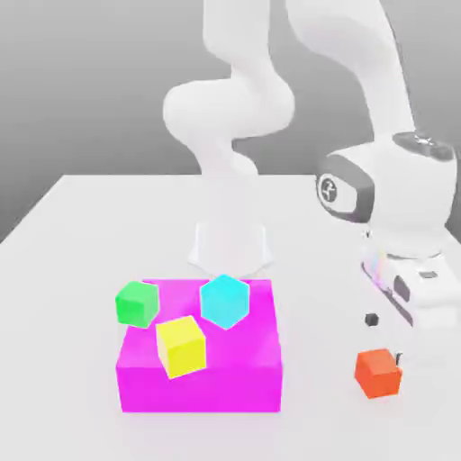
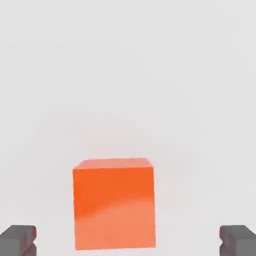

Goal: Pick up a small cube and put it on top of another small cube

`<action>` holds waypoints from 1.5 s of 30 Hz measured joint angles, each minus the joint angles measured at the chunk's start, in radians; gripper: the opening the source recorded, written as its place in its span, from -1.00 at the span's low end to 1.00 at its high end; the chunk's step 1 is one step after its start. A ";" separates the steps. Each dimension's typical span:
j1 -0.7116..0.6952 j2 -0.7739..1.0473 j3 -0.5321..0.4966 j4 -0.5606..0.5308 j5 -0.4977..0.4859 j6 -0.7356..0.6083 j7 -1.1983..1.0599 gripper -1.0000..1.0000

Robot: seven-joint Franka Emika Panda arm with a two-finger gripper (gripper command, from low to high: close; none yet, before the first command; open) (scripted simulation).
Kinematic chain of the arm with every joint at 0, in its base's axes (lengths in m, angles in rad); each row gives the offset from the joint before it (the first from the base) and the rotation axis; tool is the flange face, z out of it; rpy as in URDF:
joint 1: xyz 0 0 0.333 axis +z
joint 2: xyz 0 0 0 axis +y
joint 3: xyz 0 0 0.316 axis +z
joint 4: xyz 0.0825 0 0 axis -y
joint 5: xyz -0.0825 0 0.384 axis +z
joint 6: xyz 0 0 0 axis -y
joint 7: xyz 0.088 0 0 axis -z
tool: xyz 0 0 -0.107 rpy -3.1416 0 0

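Here, fingers (image 2: 20, 239) wide apart above the unlabelled red-orange small cube (image 1: 377, 372).

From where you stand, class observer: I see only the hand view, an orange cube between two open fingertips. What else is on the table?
Observer: A magenta block sits toward the exterior view's left of the red-orange cube.
Operator: Anything on it?
Observer: A yellow cube and a cyan cube on top.
Operator: Any more cubes?
Observer: A green cube at the block's far left corner.
Operator: Where's the pincer?
Observer: The pincer hangs open just above the red-orange cube.
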 joint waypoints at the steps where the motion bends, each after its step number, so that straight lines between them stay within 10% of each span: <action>1: 0.014 0.037 -0.016 0.007 -0.014 0.029 0.009 0.00; 2: 0.029 0.073 -0.034 0.014 -0.027 0.058 0.018 0.00; 3: 0.039 0.095 -0.046 0.018 -0.034 0.076 0.023 -1.00; 16: -0.001 -0.101 0.006 -0.024 0.045 -0.081 -0.028 -1.00; 37: -0.380 -0.854 -0.137 -0.293 0.090 -0.562 0.845 -1.00; 44: -0.416 -0.738 -0.138 -0.372 0.118 -0.366 0.896 -1.00; 45: -0.417 -0.717 -0.137 -0.379 0.118 -0.339 0.895 1.00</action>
